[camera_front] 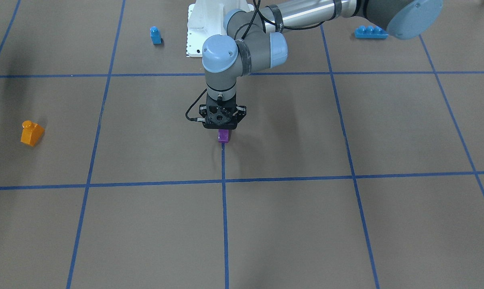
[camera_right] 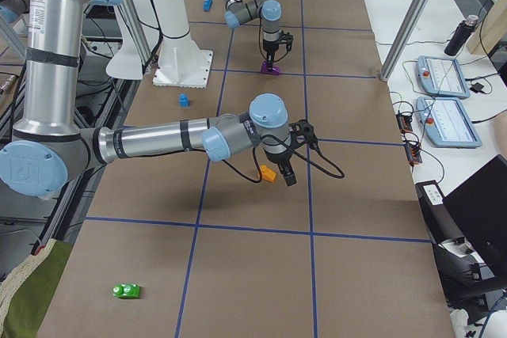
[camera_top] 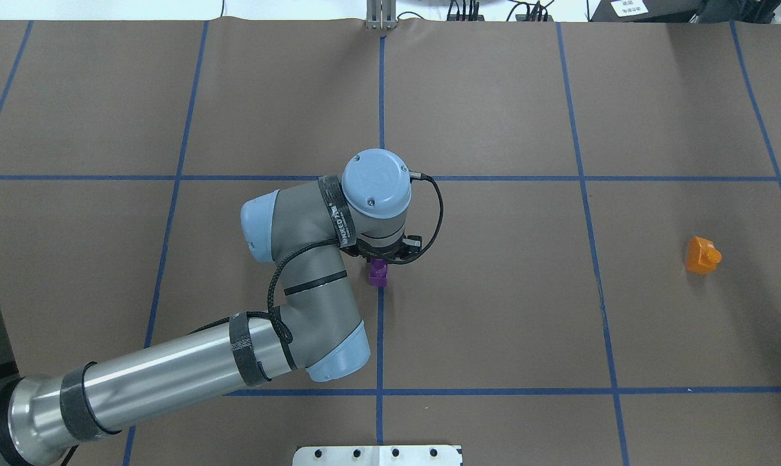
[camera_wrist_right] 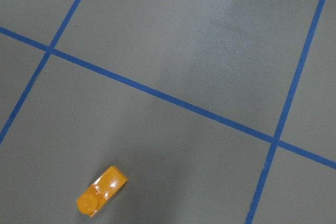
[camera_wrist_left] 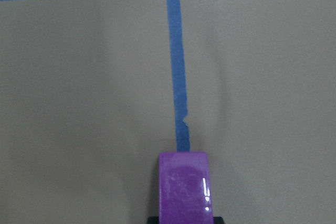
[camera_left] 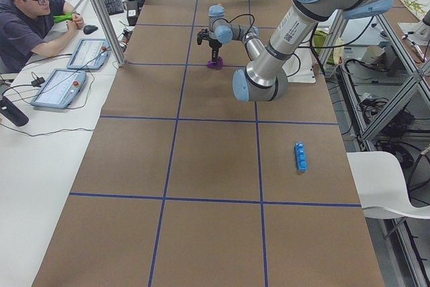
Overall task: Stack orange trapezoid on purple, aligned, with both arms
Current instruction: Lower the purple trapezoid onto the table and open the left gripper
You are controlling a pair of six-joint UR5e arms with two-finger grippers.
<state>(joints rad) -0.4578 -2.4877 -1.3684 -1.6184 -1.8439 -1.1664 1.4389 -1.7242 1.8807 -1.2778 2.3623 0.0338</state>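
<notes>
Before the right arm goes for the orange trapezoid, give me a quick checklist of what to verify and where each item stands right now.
1. The purple under the left gripper: ok.
2. Left jaws shut on it: ok.
3. The orange trapezoid lying free, nothing touching it: ok.
4. Orange centred in the right wrist view: not ok, low left.
5. State of the right gripper: cannot tell.
6. The small blue block apart from both: ok.
</notes>
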